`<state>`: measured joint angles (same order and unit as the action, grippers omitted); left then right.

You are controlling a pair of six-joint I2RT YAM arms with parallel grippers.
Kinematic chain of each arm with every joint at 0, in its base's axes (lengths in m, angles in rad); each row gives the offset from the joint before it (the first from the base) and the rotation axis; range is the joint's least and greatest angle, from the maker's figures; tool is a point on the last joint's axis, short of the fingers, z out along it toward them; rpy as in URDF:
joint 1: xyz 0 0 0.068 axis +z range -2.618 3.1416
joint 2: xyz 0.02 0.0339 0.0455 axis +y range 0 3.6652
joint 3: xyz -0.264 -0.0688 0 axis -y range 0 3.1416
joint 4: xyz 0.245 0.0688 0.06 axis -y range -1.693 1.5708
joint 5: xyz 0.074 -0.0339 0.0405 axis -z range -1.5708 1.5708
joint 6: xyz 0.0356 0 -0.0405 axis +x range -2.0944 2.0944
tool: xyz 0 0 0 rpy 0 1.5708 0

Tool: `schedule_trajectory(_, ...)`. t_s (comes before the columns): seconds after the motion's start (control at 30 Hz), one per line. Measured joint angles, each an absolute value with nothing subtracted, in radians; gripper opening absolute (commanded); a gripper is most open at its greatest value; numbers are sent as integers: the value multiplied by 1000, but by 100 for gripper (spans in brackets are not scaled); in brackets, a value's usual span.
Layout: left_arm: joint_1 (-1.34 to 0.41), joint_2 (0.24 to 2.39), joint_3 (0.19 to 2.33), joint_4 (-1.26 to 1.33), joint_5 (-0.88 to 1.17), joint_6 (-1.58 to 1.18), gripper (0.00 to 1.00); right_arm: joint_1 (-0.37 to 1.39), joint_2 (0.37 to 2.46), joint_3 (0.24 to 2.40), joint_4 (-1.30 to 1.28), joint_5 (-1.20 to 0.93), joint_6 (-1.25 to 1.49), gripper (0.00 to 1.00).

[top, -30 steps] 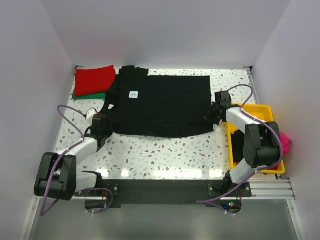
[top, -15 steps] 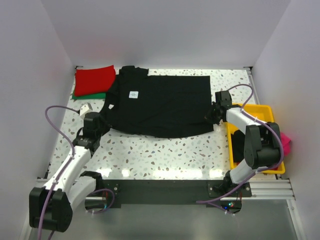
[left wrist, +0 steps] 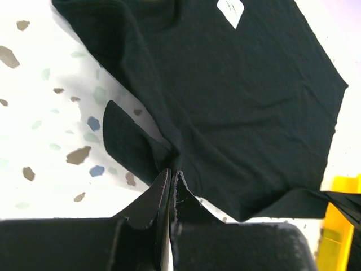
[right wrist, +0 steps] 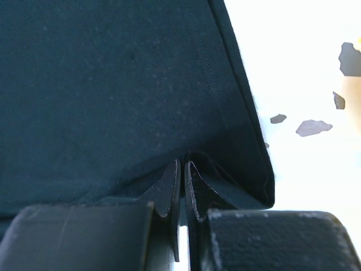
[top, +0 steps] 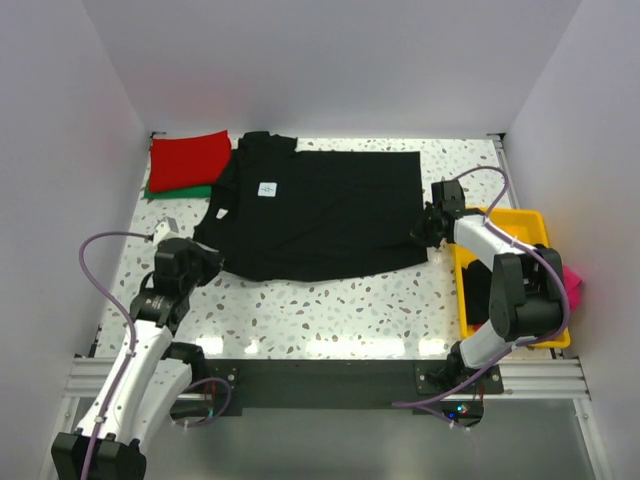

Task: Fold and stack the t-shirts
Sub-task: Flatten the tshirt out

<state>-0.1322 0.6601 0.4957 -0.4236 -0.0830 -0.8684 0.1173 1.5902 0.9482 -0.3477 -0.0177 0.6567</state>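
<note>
Pinching the black shirt (top: 320, 210) at two spots on its near side is the setup you've got. Left gripper (left wrist: 171, 172) is clamped on the cloth right by the sleeve, near the table's (top: 330, 310) left edge. Right gripper (right wrist: 181, 164) is clamped on the hem's near corner, close to the right edge. Two holds on the same long side make sense imo: lift together and that side can go over w/o bunching, so this reads as the start of a lengthwise fold. Cloth puckers a bit at each pinch, and a sleeve flap lies loose just left of the left fingers.

Shirt itself is spread flat across the middle of the table, collar end left, hem right, w/ a small white label (top: 267, 188) at the neck. It's plain, matte and soft, mostly smooth, and the near edge runs slightly uneven btwn the pinches.

At the right edge sits a yellow tray (top: 510, 217) w/ dark cloth inside, prob another shirt but can't confirm. A pink shirt (top: 573, 280) hangs off its outer side. In the far left corner a folded red shirt (top: 188, 160) lies on a green shirt (top: 190, 189), just beside the black one's collar end. That's your stack spot, I'd guess.
</note>
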Motion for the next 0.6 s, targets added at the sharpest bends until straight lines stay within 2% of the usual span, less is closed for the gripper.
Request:
schedule_trajectory(0.2,-132,698,532,-447,-56,-902,10,117,1590,970,-352,-18,651,0)
schedule_trajectory(0.6,-131,1106,691,-329,-56,-874,6,117,1644,1033,-359,-19,650,0)
